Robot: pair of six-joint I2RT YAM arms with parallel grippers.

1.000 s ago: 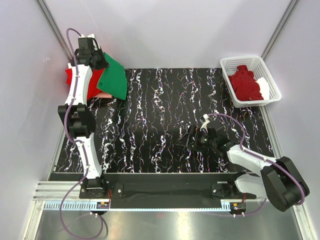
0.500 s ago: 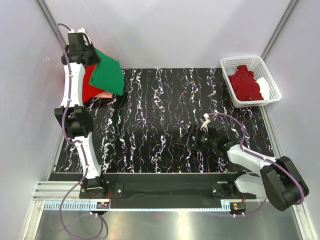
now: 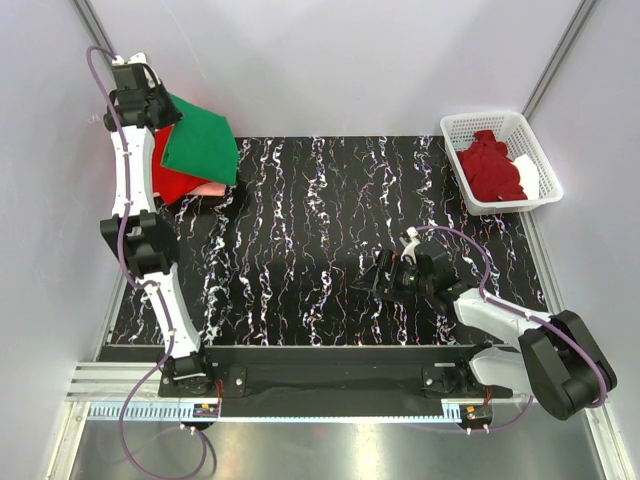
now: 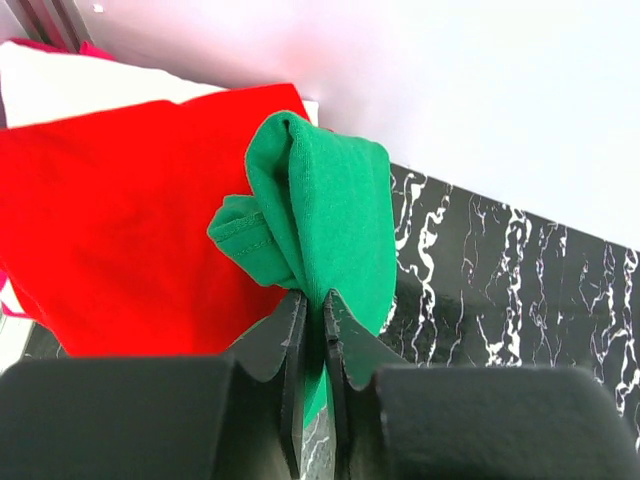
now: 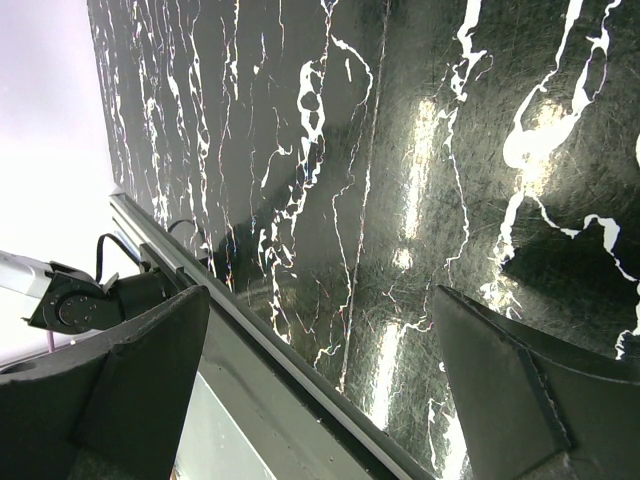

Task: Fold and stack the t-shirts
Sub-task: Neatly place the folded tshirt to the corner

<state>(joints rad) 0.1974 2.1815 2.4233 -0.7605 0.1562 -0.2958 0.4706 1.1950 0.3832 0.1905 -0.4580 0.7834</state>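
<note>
Fabric is bunching in the clenched left gripper [image 4: 312, 305], which is pinching a gathered fold of the green t-shirt [image 3: 200, 148] over the red t-shirt [image 3: 168, 182] at the upper left of the top view. Soft, light and limp, the green cloth is probably sagging wherever unsupported, so a hem or shoulder corner looks the better hold. The right gripper [image 5: 320, 330] is hanging wide open and empty over the table [image 3: 300, 220], right of centre.

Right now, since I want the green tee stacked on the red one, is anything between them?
Nothing visible does. The left gripper pinches the green t-shirt, which hangs directly over the red t-shirt.
</note>
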